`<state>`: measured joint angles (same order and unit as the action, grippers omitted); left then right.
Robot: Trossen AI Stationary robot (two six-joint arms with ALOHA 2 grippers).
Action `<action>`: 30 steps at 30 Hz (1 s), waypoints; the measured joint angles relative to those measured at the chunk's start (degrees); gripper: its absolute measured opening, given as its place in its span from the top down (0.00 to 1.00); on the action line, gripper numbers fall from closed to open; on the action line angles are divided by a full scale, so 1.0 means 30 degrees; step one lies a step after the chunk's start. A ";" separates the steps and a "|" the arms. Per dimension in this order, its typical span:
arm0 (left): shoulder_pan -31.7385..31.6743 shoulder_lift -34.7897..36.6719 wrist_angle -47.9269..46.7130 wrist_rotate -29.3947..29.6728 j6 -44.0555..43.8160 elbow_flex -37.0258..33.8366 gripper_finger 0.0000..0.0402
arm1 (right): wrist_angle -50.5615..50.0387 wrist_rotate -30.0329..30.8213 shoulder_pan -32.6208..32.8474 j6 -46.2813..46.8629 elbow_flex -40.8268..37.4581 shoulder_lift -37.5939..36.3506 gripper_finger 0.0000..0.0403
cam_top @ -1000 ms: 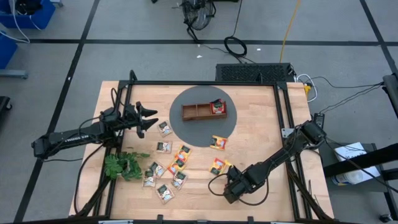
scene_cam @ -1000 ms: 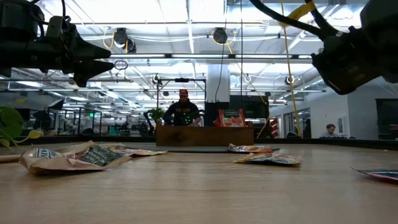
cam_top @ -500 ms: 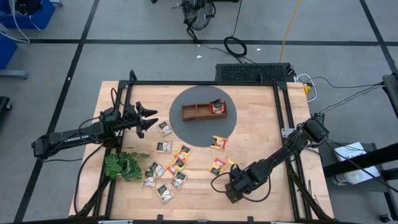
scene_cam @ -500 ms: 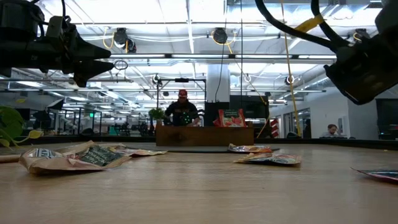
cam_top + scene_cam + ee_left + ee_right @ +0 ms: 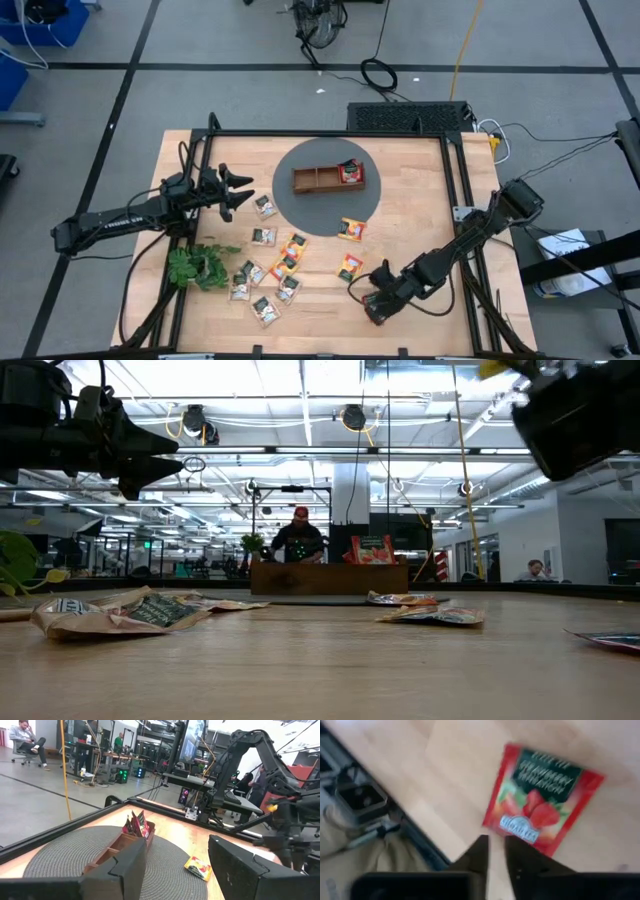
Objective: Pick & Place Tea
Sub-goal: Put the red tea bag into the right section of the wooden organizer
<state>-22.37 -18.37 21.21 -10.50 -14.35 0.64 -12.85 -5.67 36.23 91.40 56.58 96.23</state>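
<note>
Several small tea sachets [image 5: 272,272] lie flat on the wooden table. A few red ones [image 5: 349,172] stand in the right compartment of the brown tray [image 5: 312,181], which sits on a dark round mat. My right gripper [image 5: 375,306] hangs near the table's near edge, shut [image 5: 496,851] with nothing between its fingers. Just beyond its fingertips a red strawberry sachet [image 5: 540,800] lies flat on the wood. My left gripper [image 5: 243,192] waits open to the left of the tray, above the table.
An orange sachet [image 5: 350,229] and a red-and-yellow one [image 5: 350,266] lie between the tray and my right gripper. A green plant sprig [image 5: 196,266] lies at the near left. The black table frame [image 5: 420,840] runs close to my right gripper. People show in the room behind.
My right gripper has risen from the table. The sachets have stayed where they lay.
</note>
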 joint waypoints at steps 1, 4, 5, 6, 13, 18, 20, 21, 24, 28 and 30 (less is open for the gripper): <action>0.0000 0.0000 0.0006 -0.0007 0.0000 0.0000 0.47 | 0.0457 -0.0022 0.0015 -0.0356 -0.0022 0.0050 0.95; 0.0000 0.0000 0.0007 -0.0004 0.0000 -0.0004 0.47 | 0.1466 0.0151 0.0058 -0.0772 0.0014 0.0248 0.98; 0.0003 0.0003 0.0007 -0.0007 0.0000 -0.0005 0.47 | 0.1487 0.0172 0.0063 -0.0760 0.0024 0.0467 0.98; 0.0005 0.0006 0.0008 0.0000 0.0000 0.0000 0.47 | 0.1470 -0.0005 0.0086 -0.0772 0.0029 0.0800 0.99; 0.0007 0.0007 0.0011 -0.0003 0.0000 0.0000 0.47 | 0.1717 -0.1252 0.0073 -0.1931 0.0087 0.2726 1.00; 0.0000 0.0000 0.0014 0.0000 0.0000 0.0000 0.47 | 0.0001 -0.0811 -0.0151 -0.2524 0.0138 0.2778 1.00; 0.0006 0.0007 0.0014 -0.0007 0.0000 0.0000 0.47 | -0.1729 -0.0599 -0.0324 -0.3026 0.0138 0.2718 1.00; 0.0002 0.0005 0.0014 -0.0002 0.0000 -0.0003 0.47 | -0.2561 -0.0563 -0.0444 -0.3254 0.0131 0.2711 1.00; 0.0005 0.0000 0.0013 0.0000 0.0000 0.0000 0.47 | -0.5040 0.0380 -0.0789 -0.4124 0.0124 0.2718 1.00; 0.0000 0.0007 0.0014 0.0000 0.0000 0.0000 0.47 | -0.7530 0.2819 -0.1362 -0.5034 0.0124 0.2710 1.00; 0.0007 0.0007 0.0014 0.0000 0.0000 0.0000 0.47 | -0.8469 0.4297 -0.1619 -0.5495 0.0116 0.2711 1.00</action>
<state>-22.35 -18.35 21.26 -10.50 -14.35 0.64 -38.26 7.22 31.37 74.92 56.93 104.36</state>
